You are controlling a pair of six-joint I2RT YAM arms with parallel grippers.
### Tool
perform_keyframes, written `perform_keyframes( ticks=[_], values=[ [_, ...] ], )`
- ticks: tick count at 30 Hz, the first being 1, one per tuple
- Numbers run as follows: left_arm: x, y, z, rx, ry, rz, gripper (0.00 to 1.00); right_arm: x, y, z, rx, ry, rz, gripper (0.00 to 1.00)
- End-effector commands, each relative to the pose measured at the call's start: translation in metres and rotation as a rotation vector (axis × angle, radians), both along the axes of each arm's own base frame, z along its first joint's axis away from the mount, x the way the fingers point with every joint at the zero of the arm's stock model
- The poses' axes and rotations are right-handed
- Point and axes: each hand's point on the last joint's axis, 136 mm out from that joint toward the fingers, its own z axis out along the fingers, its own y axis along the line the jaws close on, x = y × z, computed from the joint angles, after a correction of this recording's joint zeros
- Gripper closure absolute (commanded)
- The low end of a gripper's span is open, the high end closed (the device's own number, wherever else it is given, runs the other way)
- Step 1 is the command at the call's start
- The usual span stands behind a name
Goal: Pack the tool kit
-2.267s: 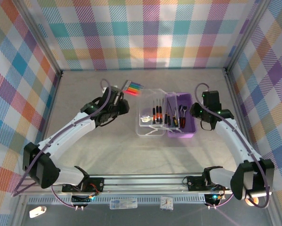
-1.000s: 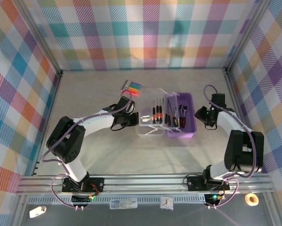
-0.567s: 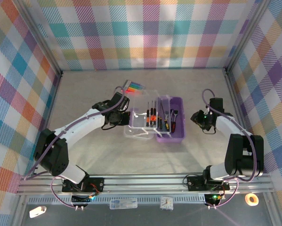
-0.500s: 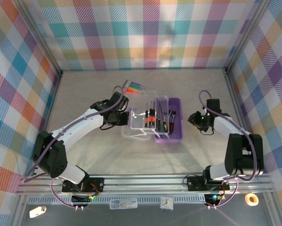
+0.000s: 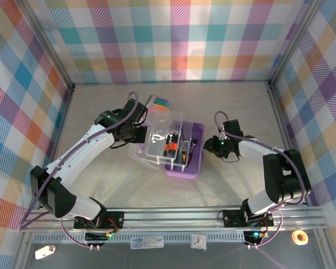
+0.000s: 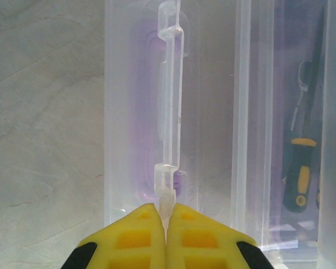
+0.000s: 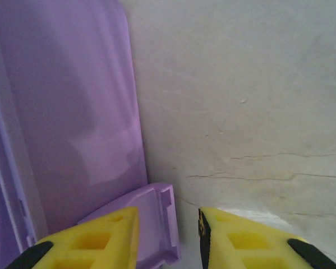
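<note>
The kit (image 5: 191,162) has slid lower-left, lid (image 5: 156,140) tipped up; left jaws pinch the lid, right jaws part-open around a purple tab (image 7: 156,224).

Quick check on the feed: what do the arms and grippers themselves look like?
The left arm and right arm are white tubular links with black joint housings, and thin purple cables loop along them. The left gripper and right gripper each have two blunt yellow fingers with square recesses moulded in and black at the base.

Rainbow-coloured pack (image 5: 160,103), probably markers, lies on the table (image 5: 240,106).
</note>
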Motion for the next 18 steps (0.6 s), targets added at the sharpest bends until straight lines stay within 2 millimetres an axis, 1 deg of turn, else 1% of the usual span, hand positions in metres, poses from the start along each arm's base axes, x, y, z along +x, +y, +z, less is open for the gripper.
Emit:
perform_keyframes(
  ticks=[1,6,9,15,18],
  values=[
    [-0.005,-0.022,0.027,-0.076,-0.050,-0.056,1.00,0.002,0.028,0.005,0.059,-0.011,0.041,0.66],
    [-0.014,-0.058,0.028,-0.115,-0.044,-0.117,1.00,0.001,0.051,0.004,0.083,-0.008,0.079,0.66],
    [-0.021,-0.079,0.027,-0.149,-0.042,-0.154,1.00,0.002,0.059,0.004,0.084,-0.011,0.094,0.66],
    [-0.034,-0.116,0.018,-0.186,-0.017,-0.225,1.00,0.005,0.060,0.007,0.077,-0.017,0.094,0.66],
    [-0.039,-0.132,0.014,-0.194,-0.010,-0.259,0.93,0.005,0.058,0.009,0.065,-0.024,0.092,0.66]
  ],
)
